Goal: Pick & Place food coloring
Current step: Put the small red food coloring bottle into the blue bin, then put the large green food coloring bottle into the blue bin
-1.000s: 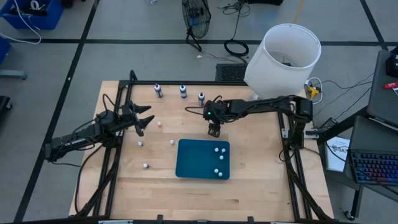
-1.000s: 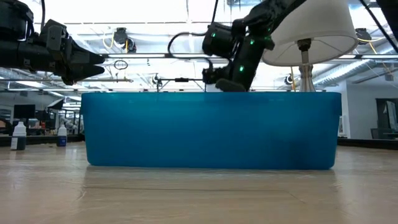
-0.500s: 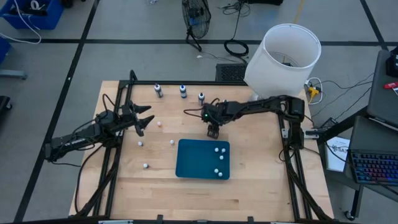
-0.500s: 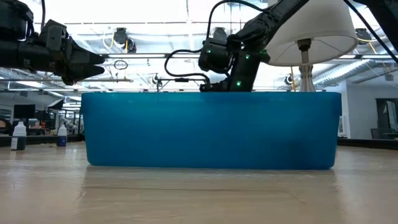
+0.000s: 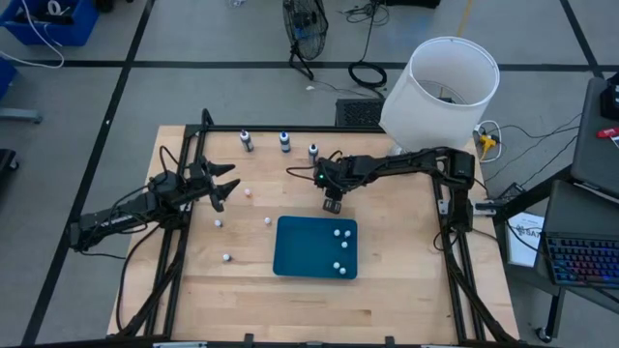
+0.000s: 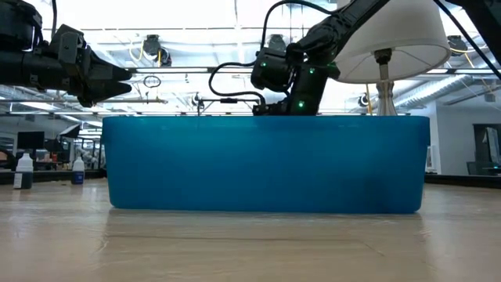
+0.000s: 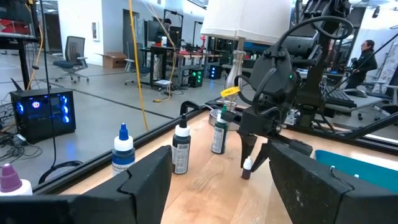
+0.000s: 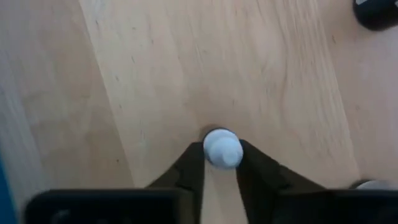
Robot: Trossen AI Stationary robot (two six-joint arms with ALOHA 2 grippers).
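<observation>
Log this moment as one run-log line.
right gripper: shut on small bottle, beside blue tray | left gripper: open, idle at table's left

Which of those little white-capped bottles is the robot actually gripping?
The small food coloring bottle between the right end effector's fingers, on bare wood just beyond the blue tray's far edge; the other small ones stand free.

Matt pale wooden table [image 5: 406, 261]

Overhead light: even, bright, soft shadows on the pale wooden table [image 5: 387, 251].
Low view: backlit ceiling glare, dark arm silhouettes.
Right wrist: blurred foreground fingers.
</observation>
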